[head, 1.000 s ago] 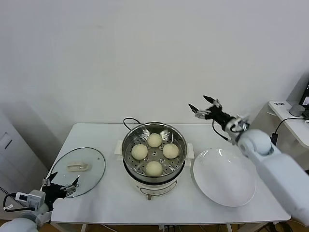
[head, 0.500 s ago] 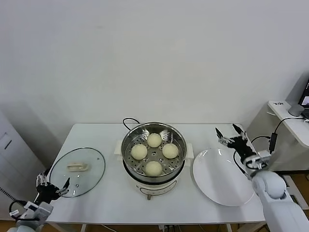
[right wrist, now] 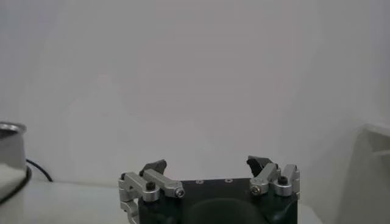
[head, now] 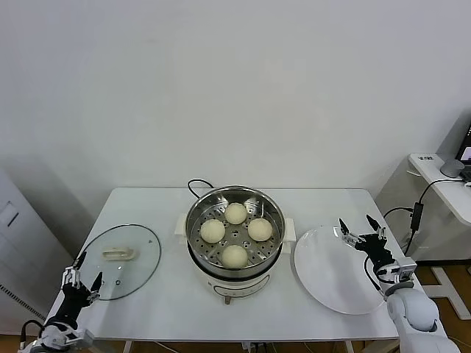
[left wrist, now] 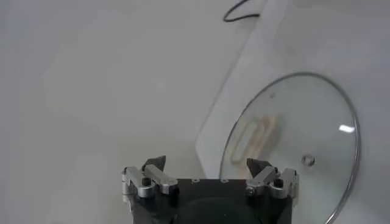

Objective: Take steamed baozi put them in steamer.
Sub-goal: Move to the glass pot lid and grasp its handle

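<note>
Several cream-white steamed baozi (head: 235, 213) lie inside the shiny steel steamer (head: 198, 209) on its white base at the table's middle. My right gripper (head: 362, 229) hangs open and empty at the table's right edge, over the rim of the white plate. In the right wrist view the right gripper (right wrist: 208, 164) faces the bare wall, with the steamer (right wrist: 10, 131) showing only as a rim. My left gripper (head: 83, 268) stands open and empty at the table's left edge. In the left wrist view the left gripper (left wrist: 207, 164) points toward the glass lid.
A flat white plate (head: 340, 283) lies right of the steamer. A round glass lid (head: 121, 268) with a white handle lies at the table's left, seen too as the glass lid (left wrist: 317, 122). A black cord (head: 196, 184) runs behind the steamer. A side table (head: 441, 184) stands at far right.
My right gripper has come down from high behind the plate to the table's right edge, still open. My left gripper has turned and shifted a little left.
</note>
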{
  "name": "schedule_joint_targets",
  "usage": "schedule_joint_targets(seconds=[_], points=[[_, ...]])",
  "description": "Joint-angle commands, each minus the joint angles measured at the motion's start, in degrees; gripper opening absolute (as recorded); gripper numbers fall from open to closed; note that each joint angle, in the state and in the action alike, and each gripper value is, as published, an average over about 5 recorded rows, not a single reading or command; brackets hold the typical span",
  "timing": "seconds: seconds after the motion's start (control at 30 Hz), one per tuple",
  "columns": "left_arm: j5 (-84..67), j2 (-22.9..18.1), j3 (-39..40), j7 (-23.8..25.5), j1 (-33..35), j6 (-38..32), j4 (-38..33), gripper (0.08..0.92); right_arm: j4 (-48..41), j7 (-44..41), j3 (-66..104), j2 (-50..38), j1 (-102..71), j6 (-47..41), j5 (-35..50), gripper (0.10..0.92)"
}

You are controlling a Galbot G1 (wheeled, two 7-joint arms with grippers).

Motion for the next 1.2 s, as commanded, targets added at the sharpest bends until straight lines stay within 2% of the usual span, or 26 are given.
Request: schedule_joint_targets(seconds=[0.03,0.83,1.2], points=[[26.63,-4.37,0.53,-7.59,-6.32,-6.08,8.23,0.823,-1.43,-0.46,1.88,2.35,-1.83,0.55,-2.60,0.823],[29.02,-3.85,3.44,-9.12,-17.18,-6.82,20.13,0.823,-3.20,-1.62,1.79,3.14,-1.56,1.44,-4.25,0.823],[28.61,-3.55,4.49,-9.09,-21.21,-7.02,23.44,0.823,-3.89,-1.79,1.60,3.10,-1.16,1.41,-5.02,0.823]])
